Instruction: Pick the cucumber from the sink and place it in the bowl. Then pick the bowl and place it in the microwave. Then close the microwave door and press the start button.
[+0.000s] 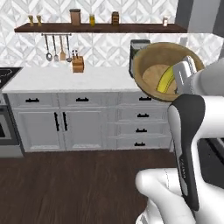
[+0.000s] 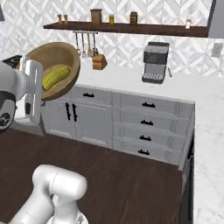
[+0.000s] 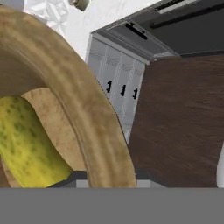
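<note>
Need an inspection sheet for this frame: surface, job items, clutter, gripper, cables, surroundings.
Surface: white counter over grey cabinets; dark wood floor.
Job's things: bowl held in the air, tilted; cucumber lies inside it.
Clutter: knife block, hanging utensils, coffee machine, jars on the shelf.
Grippers: gripper shut on the bowl's rim.
Cables: nothing seen.
Surroundings: patterned tile wall; stove edge at left.

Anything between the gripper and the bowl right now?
No. The gripper is clamped on the rim of the bowl, which is held up tilted with the cucumber inside. The microwave isn't in sight.
</note>
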